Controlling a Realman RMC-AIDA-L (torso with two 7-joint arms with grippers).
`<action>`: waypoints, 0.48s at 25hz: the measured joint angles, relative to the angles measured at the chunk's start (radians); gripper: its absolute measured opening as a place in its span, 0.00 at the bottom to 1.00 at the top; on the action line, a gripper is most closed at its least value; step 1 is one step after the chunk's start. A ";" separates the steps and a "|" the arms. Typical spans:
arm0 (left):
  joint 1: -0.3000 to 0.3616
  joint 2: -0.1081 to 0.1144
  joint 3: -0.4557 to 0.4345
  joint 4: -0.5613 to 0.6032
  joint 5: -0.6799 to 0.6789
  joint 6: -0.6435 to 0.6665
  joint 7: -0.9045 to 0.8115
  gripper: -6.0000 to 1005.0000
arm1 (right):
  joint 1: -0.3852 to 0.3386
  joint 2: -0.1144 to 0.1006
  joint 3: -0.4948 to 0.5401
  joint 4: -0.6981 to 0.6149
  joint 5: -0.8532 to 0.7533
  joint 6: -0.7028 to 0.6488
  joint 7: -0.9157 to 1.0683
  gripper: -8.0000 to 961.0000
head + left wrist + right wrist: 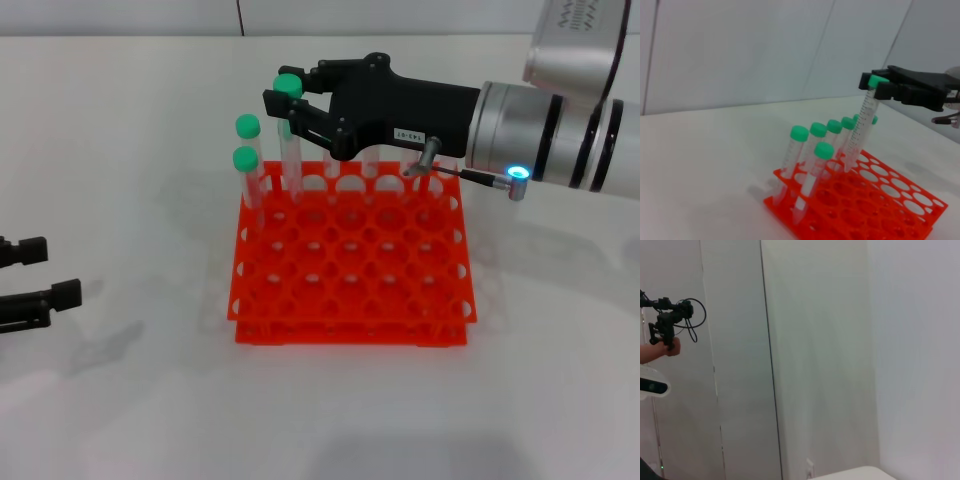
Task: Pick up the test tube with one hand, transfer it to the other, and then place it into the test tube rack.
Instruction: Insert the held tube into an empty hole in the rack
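right black two-fingered gripper [285, 105] with the white label is pinching the slim clear green-capped test tube [290, 150] just under its cap, so it hangs upright over a far-left hole of the bright orange-red plastic rack [352, 300]. left gripper [45, 270] sits spread at the near left, out of the way.

Head camera looks down on the test tube rack [350, 260]; left wrist camera shares it, low across the table [700, 165]; right wrist camera faces wall.

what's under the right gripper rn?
The right gripper holds the test tube by its cap; its lower end hangs above a back-row hole of the test tube rack.
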 joint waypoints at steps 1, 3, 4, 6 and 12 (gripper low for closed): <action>-0.001 0.004 -0.001 -0.001 0.002 -0.003 0.000 0.89 | 0.003 0.000 -0.001 0.001 0.000 0.005 0.000 0.28; -0.002 0.009 -0.002 -0.004 0.006 -0.013 -0.001 0.89 | 0.008 0.000 -0.003 0.003 0.000 0.011 0.000 0.28; -0.002 0.013 -0.002 -0.006 0.009 -0.019 -0.003 0.89 | 0.014 0.000 -0.003 0.009 0.001 0.014 0.000 0.28; -0.004 0.019 -0.002 -0.014 0.011 -0.028 -0.007 0.89 | 0.029 0.000 -0.006 0.028 0.004 0.016 -0.001 0.28; -0.009 0.026 -0.003 -0.022 0.011 -0.033 -0.009 0.89 | 0.065 0.000 -0.038 0.090 0.073 0.025 -0.042 0.28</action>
